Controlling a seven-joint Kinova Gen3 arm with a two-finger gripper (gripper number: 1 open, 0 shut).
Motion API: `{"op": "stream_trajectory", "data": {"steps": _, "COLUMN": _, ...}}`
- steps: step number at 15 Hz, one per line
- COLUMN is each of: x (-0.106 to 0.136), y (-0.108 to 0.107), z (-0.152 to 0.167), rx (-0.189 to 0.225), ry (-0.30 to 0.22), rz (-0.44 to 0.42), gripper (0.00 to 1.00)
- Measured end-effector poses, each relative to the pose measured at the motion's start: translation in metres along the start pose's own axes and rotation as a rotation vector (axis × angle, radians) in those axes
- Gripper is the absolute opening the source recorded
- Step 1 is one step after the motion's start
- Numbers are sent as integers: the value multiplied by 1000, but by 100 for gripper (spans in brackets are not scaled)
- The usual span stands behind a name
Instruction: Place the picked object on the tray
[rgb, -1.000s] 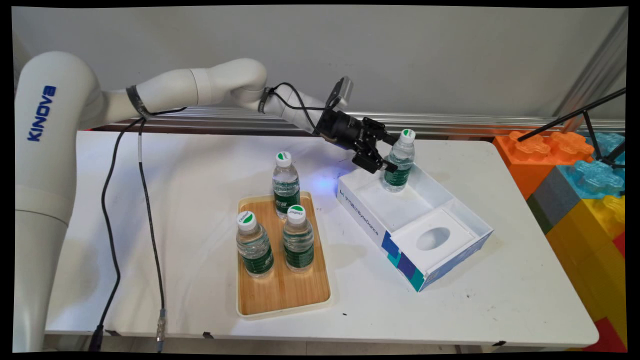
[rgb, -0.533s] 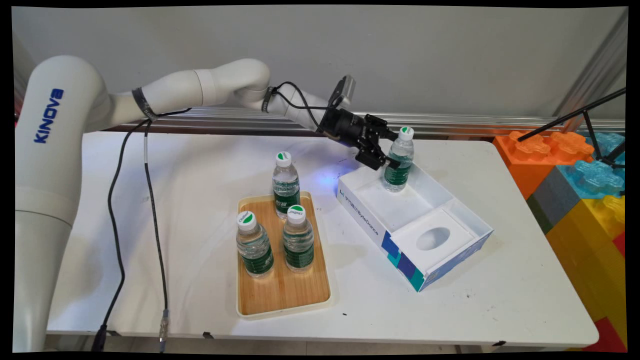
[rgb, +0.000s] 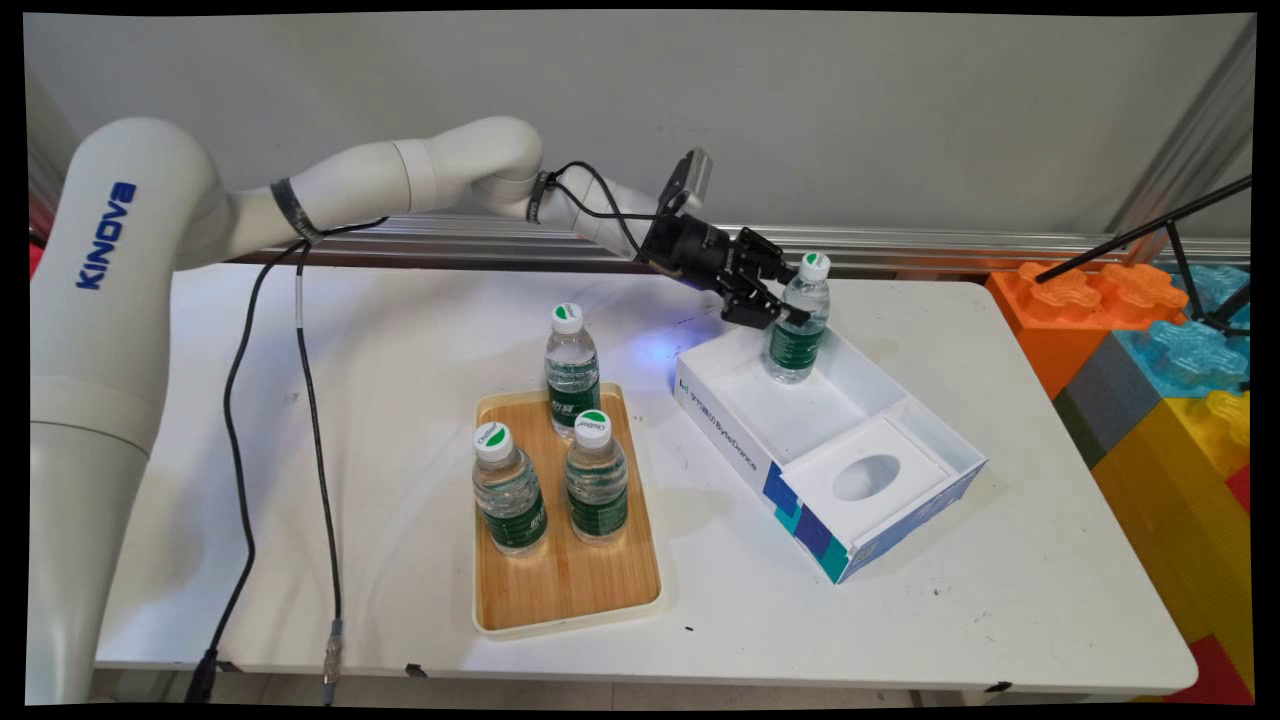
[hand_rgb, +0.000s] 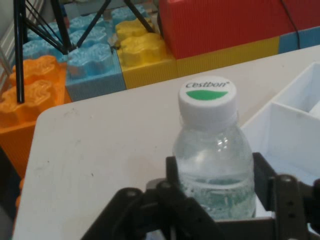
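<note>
bottle (rgb: 800, 322) not lifted yet, base inside the white box (rgb: 745, 462).
my jaws clamp its shoulder, upright.

You have three water bottles (rgb: 567, 445) on the bamboo tray (rgb: 566, 580); right of it, a fourth bottle (rgb: 799, 320) stands in the open box's (rgb: 830, 450) far compartment.

A white, rounded arm (rgb: 400, 175) lettered KINOVA in blue, trailing black cables (rgb: 310, 400), ends in a black hand (rgb: 790, 305).
</note>
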Motion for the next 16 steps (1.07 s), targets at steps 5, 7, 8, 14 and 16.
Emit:
{"op": "stream_trajectory", "data": {"steps": 5, "x": -1, "y": -3, "z": 0, "rx": 7, "ry": -1, "rz": 16, "gripper": 0}}
{"op": "stream_trajectory", "data": {"steps": 7, "x": -1, "y": -4, "z": 0, "rx": 11, "ry": -1, "rz": 18, "gripper": 0}}
{"op": "stream_trajectory", "data": {"steps": 8, "x": -1, "y": -4, "z": -1, "rx": 13, "ry": -1, "rz": 17, "gripper": 0}}
{"op": "stream_trajectory", "data": {"steps": 14, "x": 5, "y": -2, "z": -10, "rx": 22, "ry": 6, "rz": 12, "gripper": 0}}
{"op": "stream_trajectory", "data": {"steps": 16, "x": 9, "y": 1, "z": -15, "rx": 23, "ry": 12, "rz": 9, "gripper": 0}}
